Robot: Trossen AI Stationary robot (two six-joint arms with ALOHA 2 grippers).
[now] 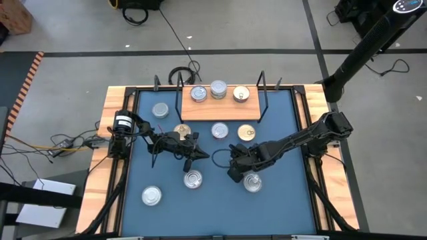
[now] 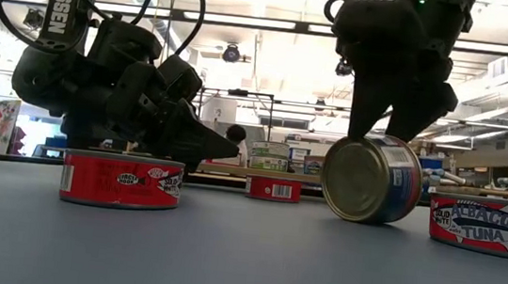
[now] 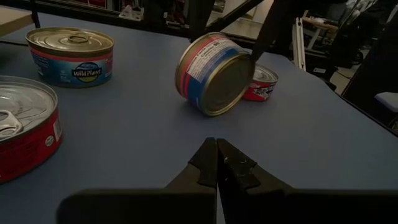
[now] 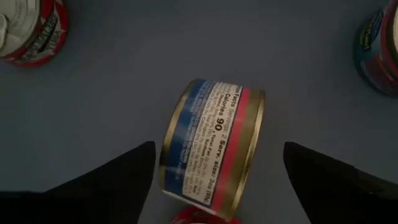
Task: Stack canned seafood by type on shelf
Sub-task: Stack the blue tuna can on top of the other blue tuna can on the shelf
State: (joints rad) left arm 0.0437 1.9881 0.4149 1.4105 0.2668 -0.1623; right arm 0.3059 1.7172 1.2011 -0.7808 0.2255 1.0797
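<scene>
1. In the high view, the tin on edge [image 1: 235, 168] is mostly covered by the right gripper [image 1: 233, 170].
2. In the right wrist view, a red tin [image 4: 202, 216] is cut off by the picture's edge, as is a blue-sided tin [image 4: 379, 50].
3. In the low view, the albacore tuna tin [image 2: 491, 226] is cropped by the picture's edge.
4. The labels of the tins on the shelf [image 1: 220, 105] are too small to be read from above.
</scene>
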